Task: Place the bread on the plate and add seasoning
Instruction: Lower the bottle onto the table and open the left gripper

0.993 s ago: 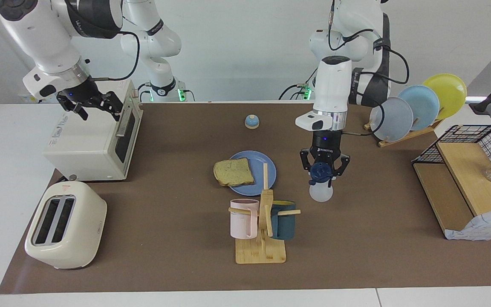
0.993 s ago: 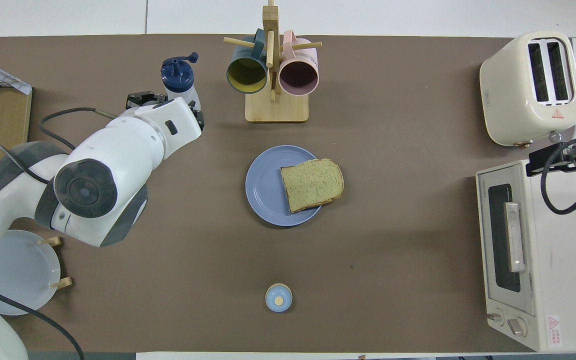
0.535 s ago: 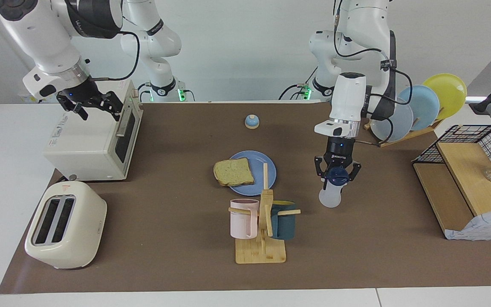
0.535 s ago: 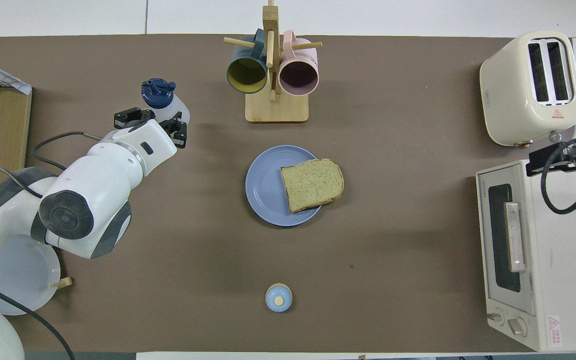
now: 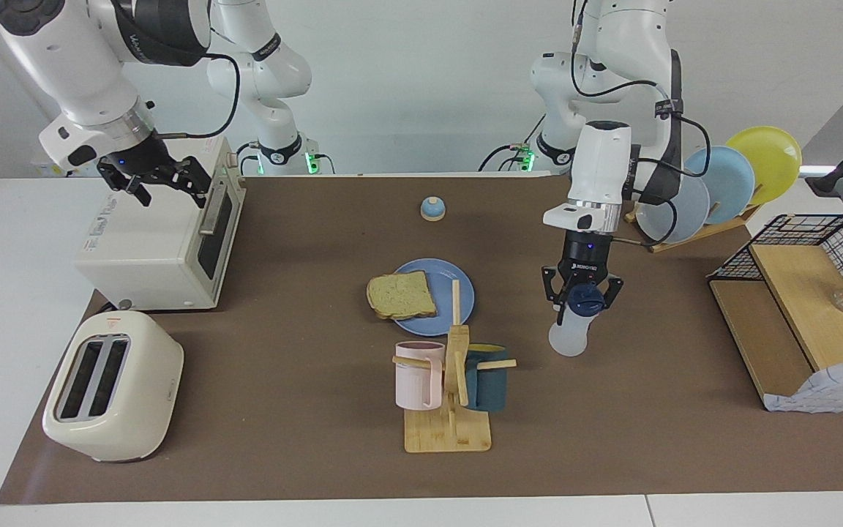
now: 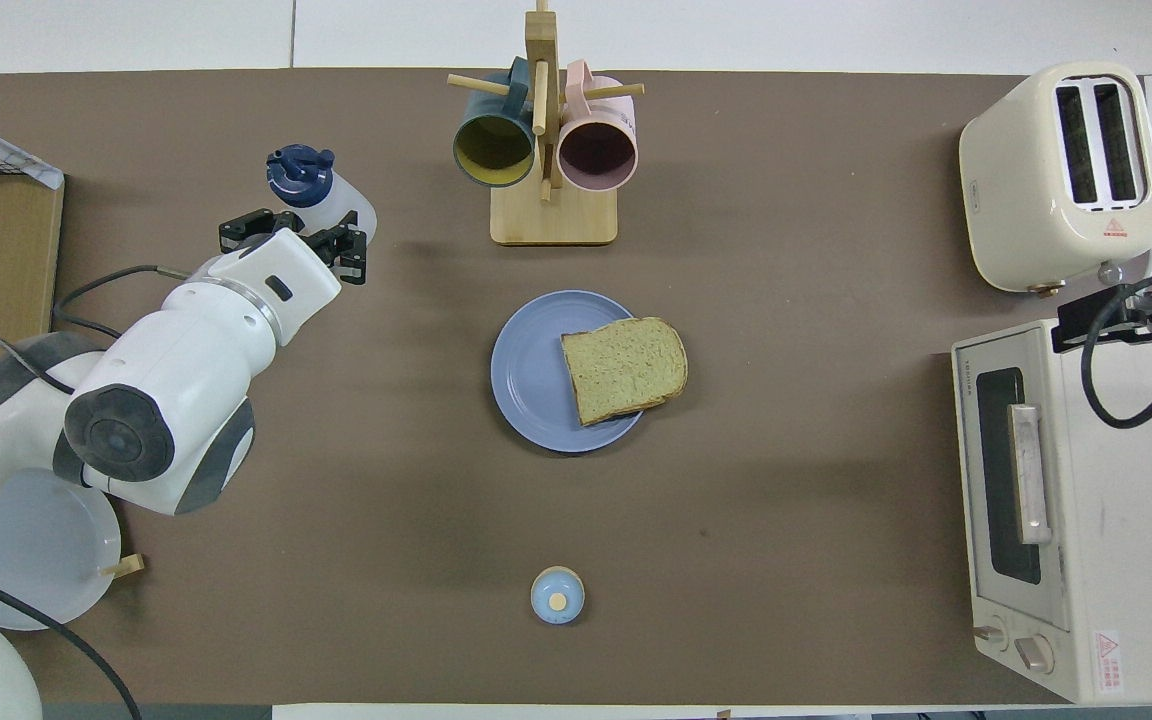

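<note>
The bread (image 5: 401, 295) (image 6: 624, 368) lies on the blue plate (image 5: 460, 290) (image 6: 526, 372), overhanging the rim toward the right arm's end of the table. My left gripper (image 5: 582, 298) (image 6: 298, 226) is shut on the seasoning (image 5: 570, 333) (image 6: 324, 200) just under its dark blue cap. It holds the bottle tilted and low over the mat, between the plate and the wooden shelf. I cannot tell whether its base touches the mat. Over the toaster oven (image 5: 158, 249) hangs my right gripper (image 5: 156, 180) (image 6: 1121, 318), open with nothing in it.
A mug rack (image 5: 449, 380) with a pink and a dark teal mug stands beside the plate, farther from the robots. A small bell (image 5: 432, 209) sits nearer to them. A cream toaster (image 5: 110, 384), a plate rack (image 5: 714, 183) and a wooden shelf with a wire basket (image 5: 802, 307) line the table's ends.
The left gripper carried the bottle away from the plate toward the left arm's end of the table and slightly lower, then slowed. The right arm has not moved.
</note>
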`<state>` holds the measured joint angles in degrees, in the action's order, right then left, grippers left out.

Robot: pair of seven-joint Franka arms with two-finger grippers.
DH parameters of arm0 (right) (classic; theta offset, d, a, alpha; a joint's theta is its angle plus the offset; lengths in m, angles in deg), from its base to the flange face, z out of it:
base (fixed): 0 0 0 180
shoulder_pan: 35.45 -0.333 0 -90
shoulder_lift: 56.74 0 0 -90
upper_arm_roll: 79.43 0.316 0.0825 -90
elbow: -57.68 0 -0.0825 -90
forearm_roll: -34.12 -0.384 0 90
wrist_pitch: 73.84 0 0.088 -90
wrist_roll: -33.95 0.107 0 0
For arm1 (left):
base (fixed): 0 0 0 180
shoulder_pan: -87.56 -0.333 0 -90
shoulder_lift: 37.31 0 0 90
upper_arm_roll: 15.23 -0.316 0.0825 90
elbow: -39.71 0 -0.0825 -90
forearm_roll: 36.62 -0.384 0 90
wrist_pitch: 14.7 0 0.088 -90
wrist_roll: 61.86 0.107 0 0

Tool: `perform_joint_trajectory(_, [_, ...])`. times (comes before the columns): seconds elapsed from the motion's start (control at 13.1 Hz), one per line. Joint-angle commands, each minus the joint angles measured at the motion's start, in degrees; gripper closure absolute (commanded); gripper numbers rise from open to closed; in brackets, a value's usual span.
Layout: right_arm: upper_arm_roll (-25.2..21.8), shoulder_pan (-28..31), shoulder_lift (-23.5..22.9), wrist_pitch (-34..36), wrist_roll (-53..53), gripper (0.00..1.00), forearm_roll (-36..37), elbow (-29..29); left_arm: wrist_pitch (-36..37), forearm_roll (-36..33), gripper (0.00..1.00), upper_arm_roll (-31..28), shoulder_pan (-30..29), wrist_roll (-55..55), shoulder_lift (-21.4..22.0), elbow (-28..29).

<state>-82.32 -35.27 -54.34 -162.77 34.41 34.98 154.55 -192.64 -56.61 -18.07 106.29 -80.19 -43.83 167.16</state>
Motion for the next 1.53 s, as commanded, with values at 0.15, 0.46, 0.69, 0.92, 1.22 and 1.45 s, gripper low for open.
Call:
perform_joint_trajectory(0.15, [0.17, 0.44, 0.50, 0.51, -1.08, 0.00, -0.34, 0.16, -7.92, -0.05, 1.00, 0.11, -1.23, -8.81, -10.15, -6.32])
perform_joint_trajectory(0.46, [0.17, 0.44, 0.50, 0.51, -1.08, 0.00, -0.34, 0.16, -13.90, 0.39, 1.00, 0.02, -3.08, -10.14, -17.37, -8.88])
perform_joint_trajectory(0.69, [0.17, 0.44, 0.50, 0.51, -1.08, 0.00, -0.34, 0.16, -18.84, 0.57, 1.00, -1.38, -3.26, -9.53, -21.52, -10.11])
perform_joint_trajectory(0.92, [0.17, 0.53, 0.50, 0.51, -1.08, 0.00, -0.34, 0.16, -18.76, 0.13, 1.00, -2.17, -3.17, -4.29, -21.61, -10.11])
perform_joint_trajectory(1.22, [0.17, 0.44, 0.50, 0.51, -1.08, 0.00, -0.34, 0.16, -18.49, 0.04, 1.00, -2.44, -4.05, 4.27, -21.69, -10.11])
perform_joint_trajectory(1.45, [0.17, 0.44, 0.50, 0.51, -1.08, 0.00, -0.34, 0.16, -18.23, 0.04, 1.00, -2.35, -3.96, 4.27, -21.87, -9.59])
